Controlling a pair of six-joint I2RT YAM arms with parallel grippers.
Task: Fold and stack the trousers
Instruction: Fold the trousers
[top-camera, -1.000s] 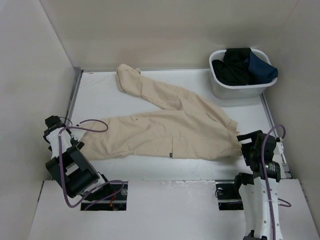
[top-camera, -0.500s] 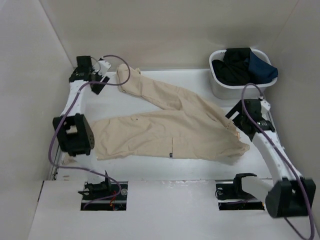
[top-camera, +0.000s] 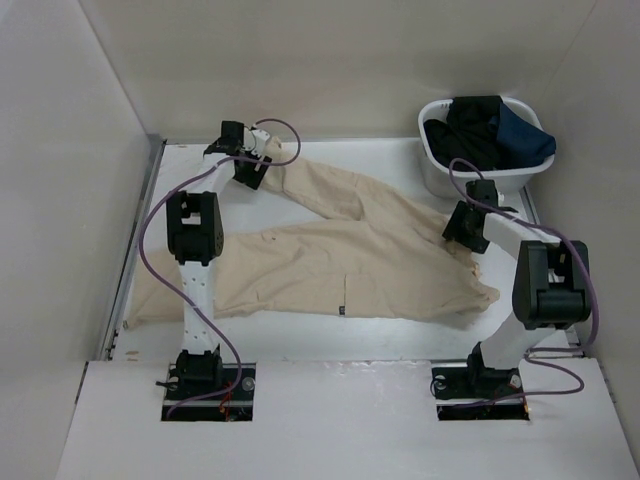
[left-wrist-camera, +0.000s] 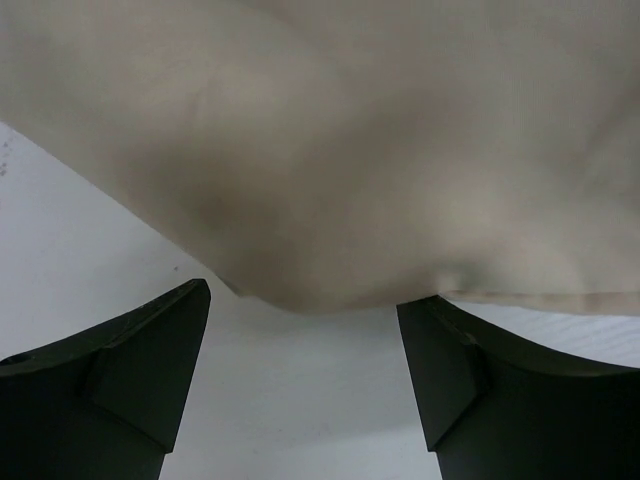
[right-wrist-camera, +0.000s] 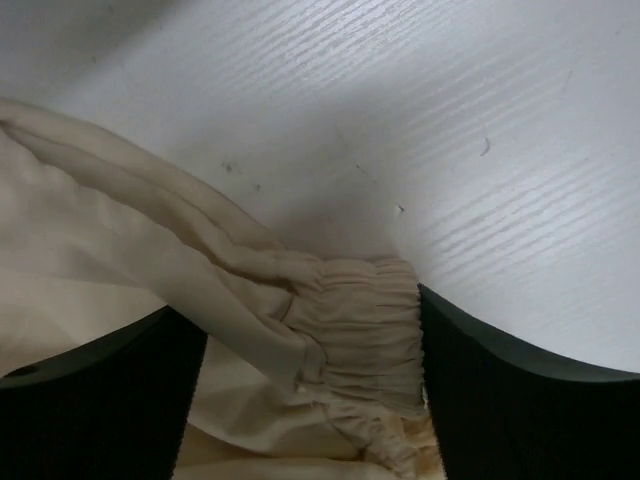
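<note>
The trousers (top-camera: 350, 265) lie spread flat on the counter (top-camera: 300, 335), their legs splayed in a V. The left pincer (top-camera: 247, 162) stands open at the far leg's cuff, the cloth edge just ahead of its jaws. The right pincer (top-camera: 466, 228) is open, its jaws astride the gathered waist. Just beyond it, a white basket (top-camera: 470, 180) holds dark garments (top-camera: 475, 130).

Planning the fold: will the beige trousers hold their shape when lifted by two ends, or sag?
Probably floppy: the trousers lie flat and creased, so unheld parts would likely sag. The gathered waist bunches thickly, likely an easy pinch. Pushing would probably ruck the soft folds.
</note>
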